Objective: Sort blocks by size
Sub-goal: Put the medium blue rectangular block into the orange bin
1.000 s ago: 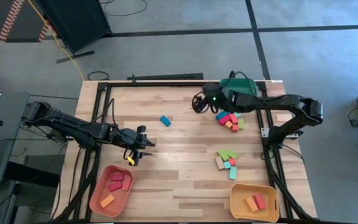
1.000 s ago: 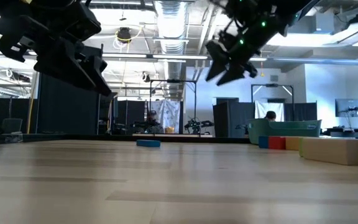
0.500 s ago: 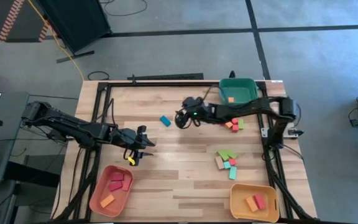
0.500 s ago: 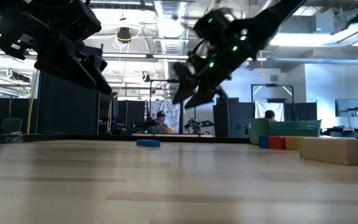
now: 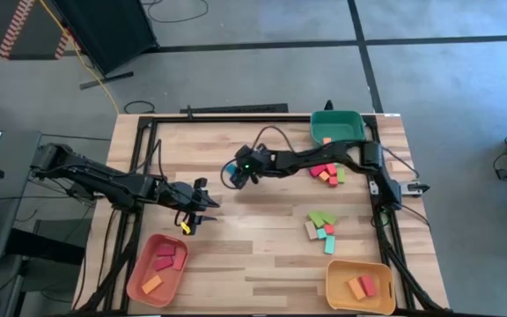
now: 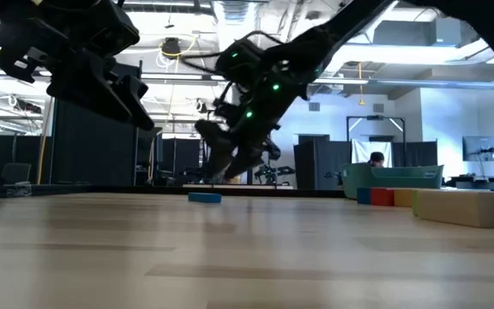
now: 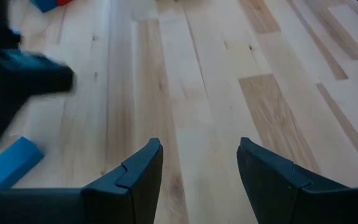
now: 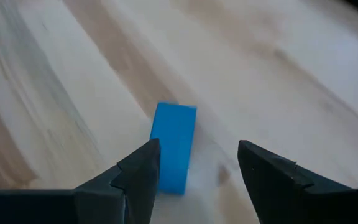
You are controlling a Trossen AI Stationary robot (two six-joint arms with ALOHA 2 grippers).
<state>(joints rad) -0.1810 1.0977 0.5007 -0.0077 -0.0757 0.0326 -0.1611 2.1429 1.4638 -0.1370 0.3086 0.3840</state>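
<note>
Blocks [image 5: 325,173] are lying in two loose heaps toward the right edge of the tabletop [image 5: 262,255], with a few already sitting in the trays along the near edge and the green tray [image 5: 350,121] at the far right corner; one blue block [image 8: 174,147] is lying alone near the middle of the far half. Over it the right gripper [image 5: 235,173] is hanging with its fingers apart and empty, the block sitting off-centre, close beside one finger. To grip well, it is probably needing to centre the block between both fingers and square up to its long sides before lowering. Near the left edge, the left gripper [image 5: 194,204] is waiting, fingers apart, holding nothing.
</note>
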